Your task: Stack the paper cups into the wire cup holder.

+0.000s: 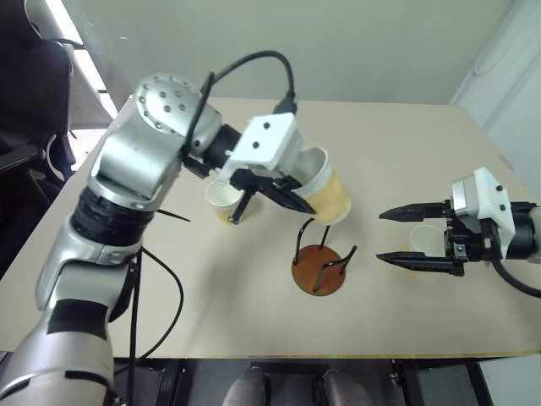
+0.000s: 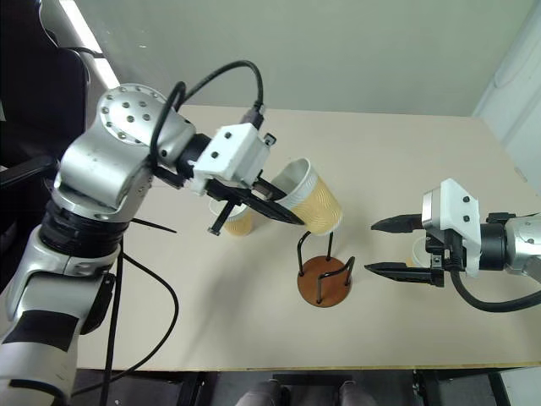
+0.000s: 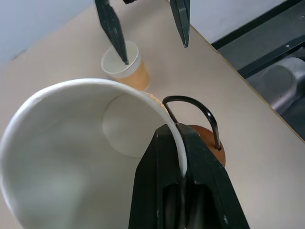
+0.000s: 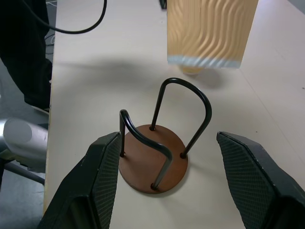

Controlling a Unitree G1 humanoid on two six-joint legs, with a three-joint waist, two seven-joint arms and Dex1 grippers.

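Nearest to the camera stands the wire cup holder (image 1: 321,268), empty, on the near middle of the table (image 1: 254,321). Just above and slightly to the far side of it hangs a paper cup (image 1: 325,196), tilted, with its bottom pointing down toward the holder and its mouth turned up to the left. The left gripper (image 1: 283,193) has its fingers pinched on the rim of this cup. I judge the cup must come upright and a little nearer before it goes down between the loops. The right gripper (image 1: 397,235) waits to the right of the holder, jaws wide apart and holding nothing. Two more cups stand on the table: the second cup (image 1: 225,200) to the left, the third cup (image 1: 425,239) to the right.
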